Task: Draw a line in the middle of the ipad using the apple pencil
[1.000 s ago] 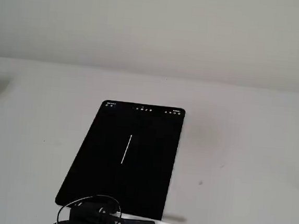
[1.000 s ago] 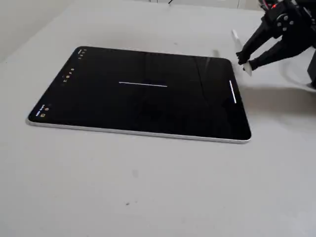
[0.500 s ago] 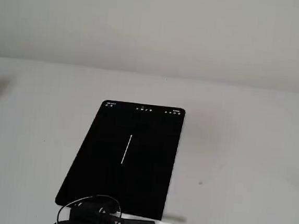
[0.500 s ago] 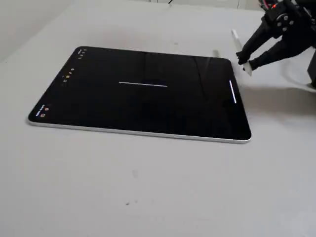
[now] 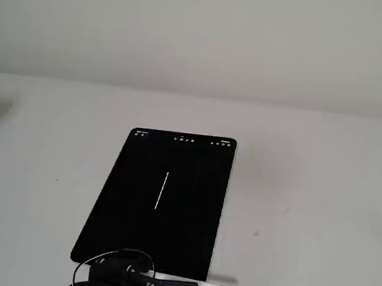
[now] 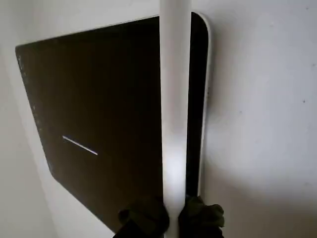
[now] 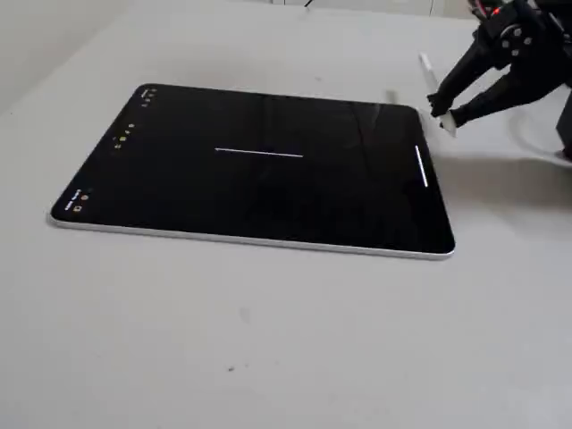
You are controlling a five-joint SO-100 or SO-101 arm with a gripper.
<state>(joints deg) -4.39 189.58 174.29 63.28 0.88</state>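
- In the wrist view my hand [image 6: 171, 218] sits at the near bottom edge, its two dark fingers [image 6: 143, 218] pinched tight on the apple pencil [image 6: 175, 99], which runs straight away from me.
- In a fixed view my hand [image 7: 441, 113] hangs just off the ipad's right short edge, above the worktop [image 7: 268, 340], with the arm reaching in from the right; the pencil is tilted, one end showing above my fingers and the other just below them.
- One ipad [image 7: 250, 170] lies flat on the worktop, screen black, tiny icons along its left short side.
- One line [image 7: 259, 154] sits about mid-screen, thin and white.
- A second short white bar glows near the right edge of the screen, close to my hand; I cannot tell what it is.
- One pencil, one hand, one ipad in all.
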